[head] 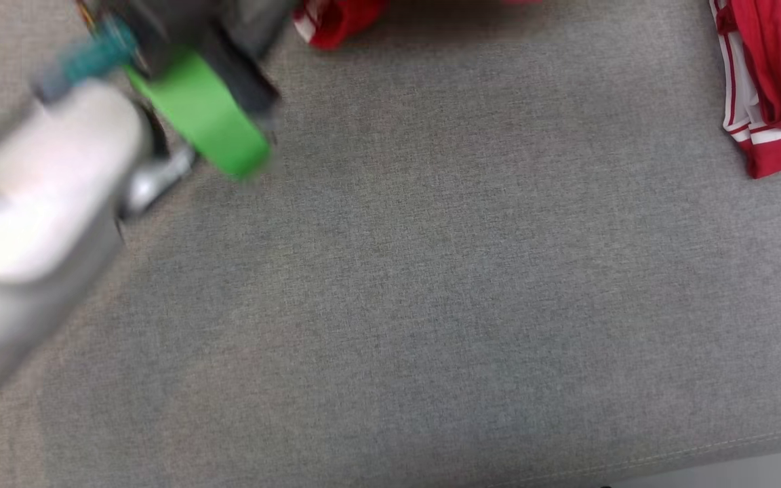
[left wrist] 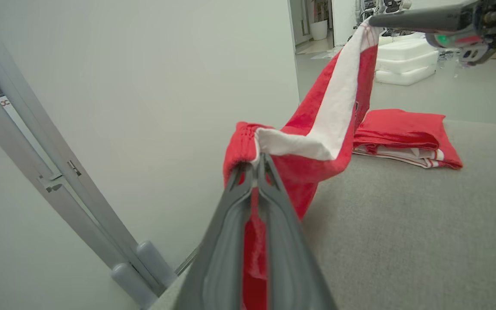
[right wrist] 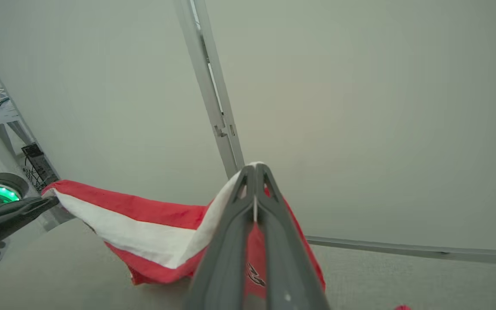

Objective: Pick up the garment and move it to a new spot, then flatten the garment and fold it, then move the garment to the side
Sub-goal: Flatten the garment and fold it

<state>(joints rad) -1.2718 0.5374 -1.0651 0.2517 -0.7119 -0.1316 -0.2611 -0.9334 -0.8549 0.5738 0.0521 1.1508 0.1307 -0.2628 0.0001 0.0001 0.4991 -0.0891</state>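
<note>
Head view, from the left: a pale, blurred left forearm (head: 31, 203) wearing a green band (head: 207, 115) reaches over a grey cloth-covered surface (head: 431, 305); at the far right edge lies a folded red pile (head: 770, 95) with white stripes.

Left wrist view: a grey metal rail (left wrist: 58, 172) leans along a plain wall (left wrist: 144, 86) at the left; in the middle the left gripper (left wrist: 256, 162) has its two dark fingers pressed together, pinching one end of the garment (left wrist: 325, 129), red with a broad white band; the cloth climbs to the upper right, where the right gripper (left wrist: 373, 20) nips its other end; the folded red pile sits behind it on the grey surface.

Right wrist view: at the left the left gripper holds one end of the garment; the cloth sags between the two claws, its lower edge down near the grey surface; at the centre the right gripper is clamped tight on the white edge.
</note>
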